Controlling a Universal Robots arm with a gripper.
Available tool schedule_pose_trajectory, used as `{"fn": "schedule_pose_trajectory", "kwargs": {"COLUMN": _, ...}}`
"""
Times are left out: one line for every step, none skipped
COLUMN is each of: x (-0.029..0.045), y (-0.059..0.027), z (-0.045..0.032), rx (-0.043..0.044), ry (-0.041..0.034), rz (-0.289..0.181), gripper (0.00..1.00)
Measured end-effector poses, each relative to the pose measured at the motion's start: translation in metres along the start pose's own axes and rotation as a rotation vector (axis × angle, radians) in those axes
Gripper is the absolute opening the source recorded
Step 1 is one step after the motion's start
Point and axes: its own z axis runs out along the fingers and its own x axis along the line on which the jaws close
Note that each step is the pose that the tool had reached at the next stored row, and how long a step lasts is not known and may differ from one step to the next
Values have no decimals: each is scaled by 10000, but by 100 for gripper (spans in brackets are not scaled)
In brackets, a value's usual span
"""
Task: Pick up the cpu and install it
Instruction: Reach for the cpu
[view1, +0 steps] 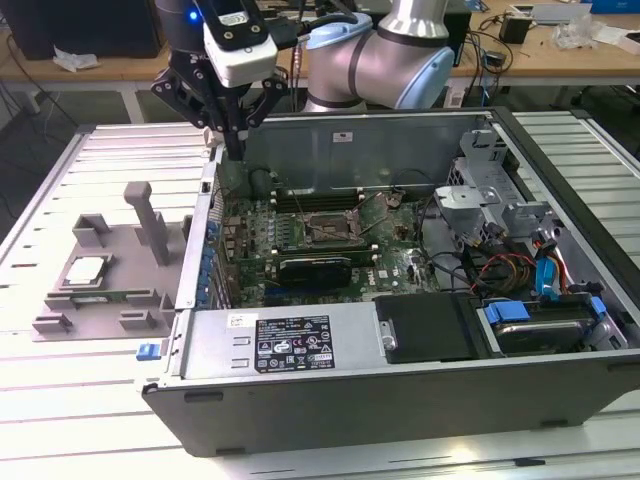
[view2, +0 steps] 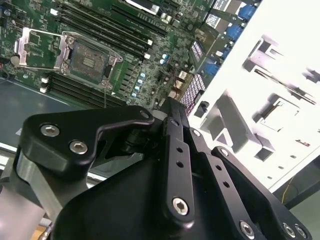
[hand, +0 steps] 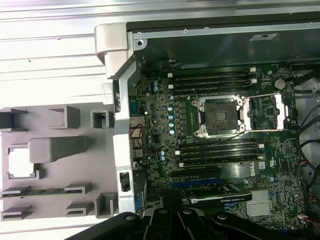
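I see a silver-grey arm (view1: 400, 60) with pale blue joint caps (view1: 335, 38), a white wrist block (view1: 240, 45) and a black, screw-studded pincer (view1: 236, 148).

Chip (view1: 85, 270) on grey tray (view1: 125, 264) open from above; tall post (view1: 150, 215) just beside. Case wall (view1: 192, 268) stands between tray and socket (view1: 325, 228). Socket clear above; black card (view1: 315, 267) close by.
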Motion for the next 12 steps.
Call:
{"fn": "schedule_pose_trajectory", "kwargs": {"x": 23, "y": -2, "z": 0, "rx": 0, "ry": -2, "rz": -1, "gripper": 11}}
{"fn": "schedule_pose_trajectory", "kwargs": {"x": 37, "y": -3, "z": -1, "rx": 0, "ry": -2, "rz": -1, "gripper": 11}}
{"fn": "schedule_pose_trajectory", "kwargs": {"x": 47, "y": -4, "z": -1, "rx": -1, "ry": -3, "rz": -1, "gripper": 11}}
{"fn": "schedule_pose_trajectory", "kwargs": {"x": 55, "y": -4, "z": -2, "rx": 0, "ry": -2, "rz": -1, "gripper": 11}}
{"fn": "schedule_pose_trajectory", "kwargs": {"x": 68, "y": -5, "z": -1, "rx": -1, "ry": -4, "rz": -1, "gripper": 11}}
{"fn": "schedule_pose_trajectory", "kwargs": {"x": 79, "y": -6, "z": -2, "rx": 0, "ry": -2, "rz": -1, "gripper": 11}}
{"fn": "schedule_pose_trajectory", "kwargs": {"x": 85, "y": -6, "z": -2, "rx": 0, "ry": -3, "rz": -1, "gripper": 11}}
{"fn": "schedule_pose_trajectory", "kwargs": {"x": 98, "y": -7, "z": -2, "rx": -1, "ry": -4, "rz": -1, "gripper": 11}}
{"fn": "schedule_pose_trajectory", "kwargs": {"x": 105, "y": -8, "z": -3, "rx": 0, "ry": -3, "rz": -1, "gripper": 11}}
{"fn": "schedule_pose_trajectory", "kwargs": {"x": 112, "y": -8, "z": -3, "rx": 0, "ry": -4, "rz": -1, "gripper": 11}}
{"fn": "schedule_pose_trajectory", "kwargs": {"x": 124, "y": -9, "z": -4, "rx": 0, "ry": -4, "rz": -1, "gripper": 11}}
{"fn": "schedule_pose_trajectory", "kwargs": {"x": 132, "y": -10, "z": -4, "rx": 0, "ry": -4, "rz": -1, "gripper": 11}}
